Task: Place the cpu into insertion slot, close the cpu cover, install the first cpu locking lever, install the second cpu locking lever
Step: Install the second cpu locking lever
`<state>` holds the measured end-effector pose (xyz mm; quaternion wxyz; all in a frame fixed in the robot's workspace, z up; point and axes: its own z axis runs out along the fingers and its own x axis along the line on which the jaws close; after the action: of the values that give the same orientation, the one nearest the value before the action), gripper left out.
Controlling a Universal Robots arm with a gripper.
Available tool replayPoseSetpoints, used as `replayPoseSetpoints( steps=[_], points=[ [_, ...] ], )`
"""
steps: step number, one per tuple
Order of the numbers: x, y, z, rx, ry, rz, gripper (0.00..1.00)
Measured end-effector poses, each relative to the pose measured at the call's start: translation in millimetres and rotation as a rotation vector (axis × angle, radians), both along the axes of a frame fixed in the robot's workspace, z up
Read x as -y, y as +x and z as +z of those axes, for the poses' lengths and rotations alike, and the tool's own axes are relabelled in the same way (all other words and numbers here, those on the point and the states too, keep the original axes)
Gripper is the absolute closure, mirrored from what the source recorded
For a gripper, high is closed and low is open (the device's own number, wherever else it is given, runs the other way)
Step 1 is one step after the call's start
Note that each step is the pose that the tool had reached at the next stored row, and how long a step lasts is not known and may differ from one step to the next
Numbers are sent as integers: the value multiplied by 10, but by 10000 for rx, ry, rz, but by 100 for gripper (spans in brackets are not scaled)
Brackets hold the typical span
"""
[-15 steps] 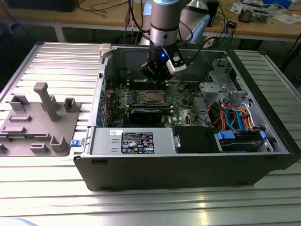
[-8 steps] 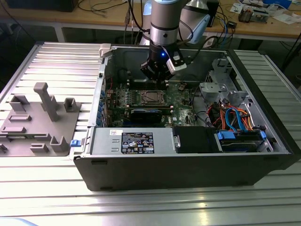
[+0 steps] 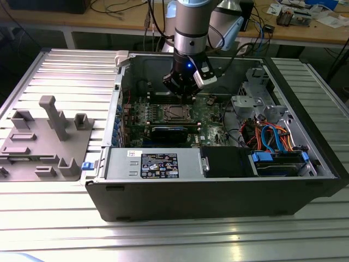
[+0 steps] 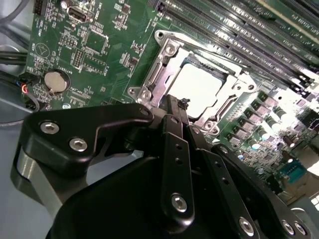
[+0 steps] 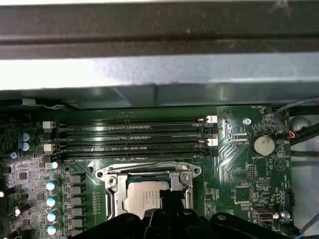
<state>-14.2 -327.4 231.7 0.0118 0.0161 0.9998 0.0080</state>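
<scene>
On the exterior view's left I see a grey plastic fixture (image 3: 46, 139) lying on the ribbed metal table (image 3: 65, 71), well apart from the work. Next comes the open computer case (image 3: 218, 191), with a labelled silver power supply (image 3: 155, 164) along its near wall. Inside lies the green motherboard (image 3: 210, 117), and on it the insertion slot (image 3: 175, 113), left of the case's middle.

My arm (image 3: 192, 27) reaches down over the far side of the board, and the pincer (image 3: 182, 90) hangs just above the slot's far edge. In the second wrist view its black fingers (image 4: 177, 149) stand together at the tips, close to the slot's frame, and whether they touch it I cannot tell.

The cpu (image 5: 145, 198) sits in the slot; in the second wrist view it shows as a pale square (image 4: 199, 89). The cpu cover (image 5: 147, 174) lies down around it as a silver frame (its cut-out centre leaves the chip bare). In the first wrist view, memory slots (image 5: 132, 139) run just beside the cover, and a coin battery (image 5: 262, 145) lies near them.

Further to the exterior view's right sit orange and blue cables (image 3: 270, 136).
</scene>
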Motion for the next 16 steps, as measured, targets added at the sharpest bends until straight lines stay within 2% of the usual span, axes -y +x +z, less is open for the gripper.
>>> replayPoseSetpoints(
  steps=[3,6,11,16],
  points=[
    [42,0,0,-5,1,0,89],
    [56,0,4,-6,-1,-2,89],
    [58,0,43,-5,0,-1,89],
    [59,0,44,-6,1,-1,89]
  ],
)
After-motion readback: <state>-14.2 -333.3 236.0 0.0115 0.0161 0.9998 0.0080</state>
